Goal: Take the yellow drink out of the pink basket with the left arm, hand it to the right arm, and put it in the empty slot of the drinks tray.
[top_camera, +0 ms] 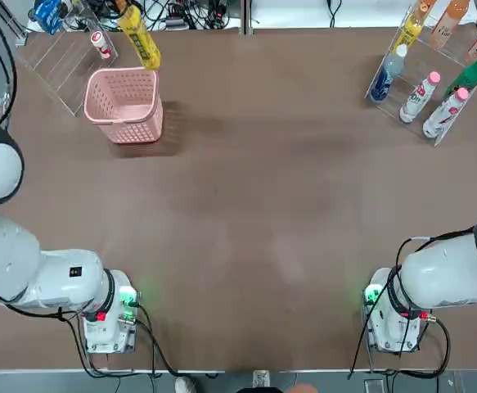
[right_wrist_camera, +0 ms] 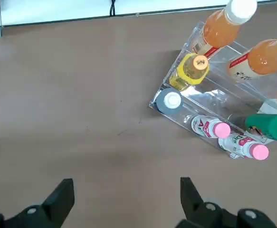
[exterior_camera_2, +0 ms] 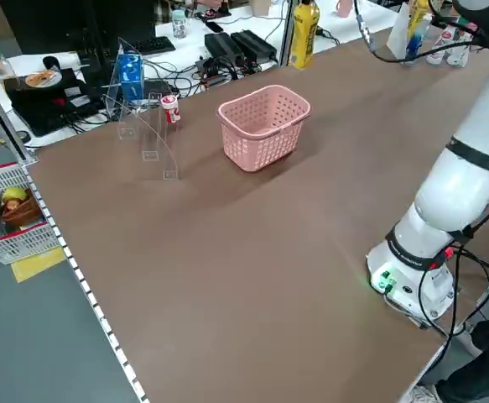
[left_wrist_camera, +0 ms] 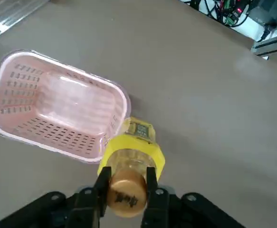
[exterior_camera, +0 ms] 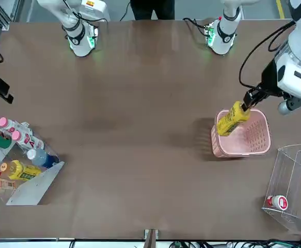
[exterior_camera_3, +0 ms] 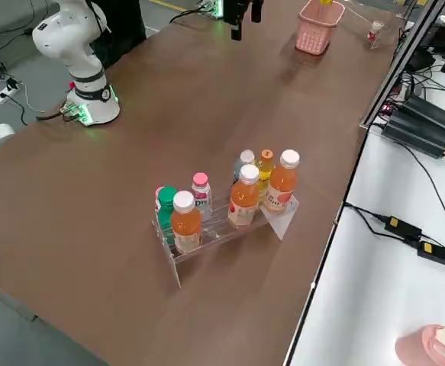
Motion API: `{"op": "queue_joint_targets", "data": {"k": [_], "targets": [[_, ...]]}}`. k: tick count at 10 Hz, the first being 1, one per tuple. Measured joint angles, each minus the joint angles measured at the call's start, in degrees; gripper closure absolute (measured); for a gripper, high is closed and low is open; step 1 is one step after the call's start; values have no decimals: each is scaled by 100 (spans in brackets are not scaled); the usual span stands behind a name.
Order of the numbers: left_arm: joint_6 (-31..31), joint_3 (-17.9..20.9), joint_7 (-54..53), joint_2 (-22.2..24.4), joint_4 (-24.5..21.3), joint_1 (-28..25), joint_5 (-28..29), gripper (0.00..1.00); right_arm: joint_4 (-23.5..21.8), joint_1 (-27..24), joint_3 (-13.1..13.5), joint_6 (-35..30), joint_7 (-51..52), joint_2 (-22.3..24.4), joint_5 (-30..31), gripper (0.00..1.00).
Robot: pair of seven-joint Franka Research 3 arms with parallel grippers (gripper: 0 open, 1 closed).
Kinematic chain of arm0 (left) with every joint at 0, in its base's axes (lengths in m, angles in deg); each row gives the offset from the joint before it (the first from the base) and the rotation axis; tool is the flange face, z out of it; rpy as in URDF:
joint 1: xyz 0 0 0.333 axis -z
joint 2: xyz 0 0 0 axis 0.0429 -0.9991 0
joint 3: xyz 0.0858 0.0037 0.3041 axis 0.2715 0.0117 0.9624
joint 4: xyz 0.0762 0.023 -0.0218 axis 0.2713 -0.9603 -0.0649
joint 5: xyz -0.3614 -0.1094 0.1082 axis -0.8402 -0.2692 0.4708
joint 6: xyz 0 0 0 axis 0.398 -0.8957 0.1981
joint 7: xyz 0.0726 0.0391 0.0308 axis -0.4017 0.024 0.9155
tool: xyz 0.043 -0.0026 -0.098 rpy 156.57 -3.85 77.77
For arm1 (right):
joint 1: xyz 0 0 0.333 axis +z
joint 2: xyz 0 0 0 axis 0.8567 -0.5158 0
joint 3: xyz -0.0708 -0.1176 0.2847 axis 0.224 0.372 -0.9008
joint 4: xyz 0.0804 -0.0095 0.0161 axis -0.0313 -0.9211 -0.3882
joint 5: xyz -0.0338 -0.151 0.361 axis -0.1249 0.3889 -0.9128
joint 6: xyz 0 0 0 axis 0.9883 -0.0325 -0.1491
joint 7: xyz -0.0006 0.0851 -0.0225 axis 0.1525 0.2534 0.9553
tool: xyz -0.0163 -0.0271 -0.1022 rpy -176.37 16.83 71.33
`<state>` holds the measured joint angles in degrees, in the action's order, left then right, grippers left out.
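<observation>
Yellow against the brown table (top_camera: 246,205), the drink (exterior_camera: 232,119) is hanging tilted above the basket (exterior_camera: 248,135) in our front view, its cap end up in the left gripper (exterior_camera: 247,98). The left wrist view is showing us the grip up close: two black fingers (left_wrist_camera: 101,190) are clamping the bottle's neck just below the cap, with the basket lying open below and beside it. From overhead we are seeing the bottle (top_camera: 139,37) past the basket's far rim (top_camera: 123,74), while the gripper is falling outside that picture.

The right wrist view is showing the right gripper (right_wrist_camera: 124,199) with fingers wide apart and holding nothing, hovering over bare table near the tray (right_wrist_camera: 209,102).

Around the basket, a clear acrylic box (exterior_camera: 292,186) with a small red-white bottle (exterior_camera: 278,201) is standing just beside it, toward the table's edge. The tray (top_camera: 430,78) is sitting well apart, at the opposite far corner.

Between basket and tray we are seeing a wide stretch of bare tabletop.
</observation>
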<state>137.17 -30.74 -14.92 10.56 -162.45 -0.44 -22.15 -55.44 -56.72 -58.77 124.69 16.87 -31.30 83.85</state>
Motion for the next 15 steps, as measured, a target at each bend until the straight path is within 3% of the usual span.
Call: {"op": "queue_joint_targets", "data": {"k": [5, 15], "targets": [[-13, -464, 671, -209, 85, 158, 182, 66, 0, 0, 1, 0, 0, 0, 0, 1], [145, -451, 1357, -893, 428, 1275, 598, 66, 0, 1, -18, -1, 0, 0, 0, 1]]}}
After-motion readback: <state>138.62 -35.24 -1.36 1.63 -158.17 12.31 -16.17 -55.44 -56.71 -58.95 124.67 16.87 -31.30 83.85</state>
